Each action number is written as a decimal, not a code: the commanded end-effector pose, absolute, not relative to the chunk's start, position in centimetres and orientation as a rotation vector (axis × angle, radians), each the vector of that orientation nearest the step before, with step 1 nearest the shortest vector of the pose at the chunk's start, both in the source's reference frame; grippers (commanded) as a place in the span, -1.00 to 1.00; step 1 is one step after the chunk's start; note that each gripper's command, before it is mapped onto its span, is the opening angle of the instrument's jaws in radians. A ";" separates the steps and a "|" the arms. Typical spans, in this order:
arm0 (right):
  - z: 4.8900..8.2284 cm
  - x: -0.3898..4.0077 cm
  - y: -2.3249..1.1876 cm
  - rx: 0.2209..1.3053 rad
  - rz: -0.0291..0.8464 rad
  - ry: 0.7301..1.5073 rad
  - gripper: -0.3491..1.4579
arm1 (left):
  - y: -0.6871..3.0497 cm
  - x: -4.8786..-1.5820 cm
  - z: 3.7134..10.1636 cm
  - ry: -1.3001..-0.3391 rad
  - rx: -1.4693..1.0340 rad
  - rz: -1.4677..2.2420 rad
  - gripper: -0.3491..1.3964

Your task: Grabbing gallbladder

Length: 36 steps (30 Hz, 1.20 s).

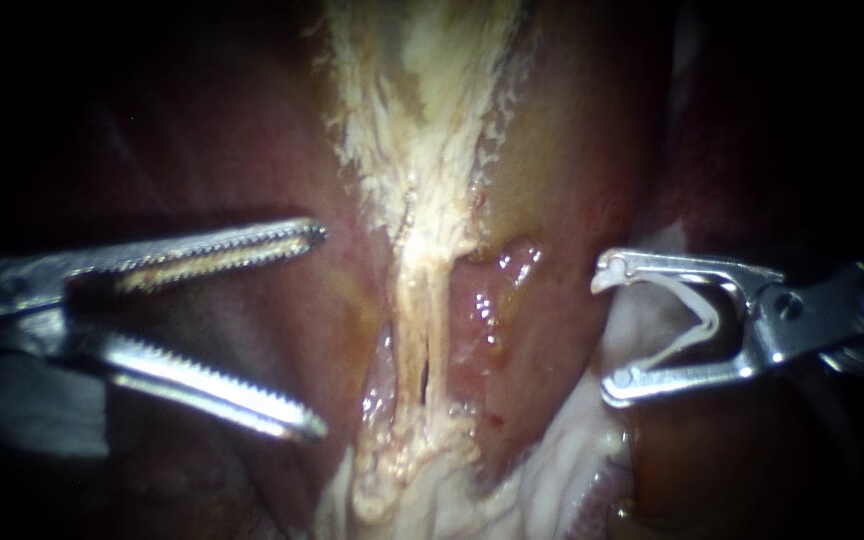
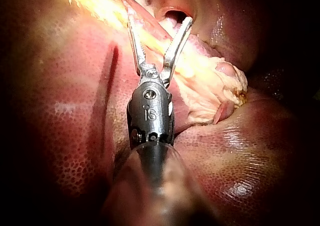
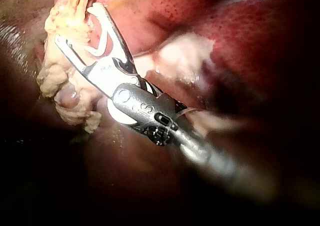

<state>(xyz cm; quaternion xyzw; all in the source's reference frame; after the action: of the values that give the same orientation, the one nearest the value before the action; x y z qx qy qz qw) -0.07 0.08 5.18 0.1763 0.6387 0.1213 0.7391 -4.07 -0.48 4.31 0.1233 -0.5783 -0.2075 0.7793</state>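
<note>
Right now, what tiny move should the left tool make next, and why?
Probably ease the left instrument forward toward the pale stringy tissue: its jaws stand wide open, holding nothing, just short of it. The right instrument sits apart with a clip.

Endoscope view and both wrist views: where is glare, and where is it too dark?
Endoscope view: glare dots on wet tissue beside the pale strand, borders black. Left wrist view: sheen on the liver beside the left instrument. Right wrist view: shadow under the right instrument.
</note>
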 end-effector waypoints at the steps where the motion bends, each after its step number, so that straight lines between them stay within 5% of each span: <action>1: 5.18 -0.07 0.08 0.387 0.266 1.402 0.03 | -0.48 -4.07 4.30 -1.250 0.267 -0.449 0.29; 11: 5.18 -0.06 0.08 0.387 0.267 1.402 0.03 | -0.42 -4.19 4.36 -1.181 0.229 -0.637 0.19; 25: 5.18 -0.05 0.09 0.386 0.267 1.402 0.03 | -0.16 -4.79 4.69 -1.072 0.235 -0.767 0.08; 36: 5.18 -0.05 0.08 0.387 0.267 1.402 0.03 | -0.21 -4.65 4.92 -0.977 0.204 -0.866 0.02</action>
<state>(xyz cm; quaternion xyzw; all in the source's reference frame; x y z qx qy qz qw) -0.05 0.08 5.18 0.1762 0.6388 0.1217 0.7389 -4.64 -0.21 4.92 0.0934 -0.4509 -0.4049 0.7899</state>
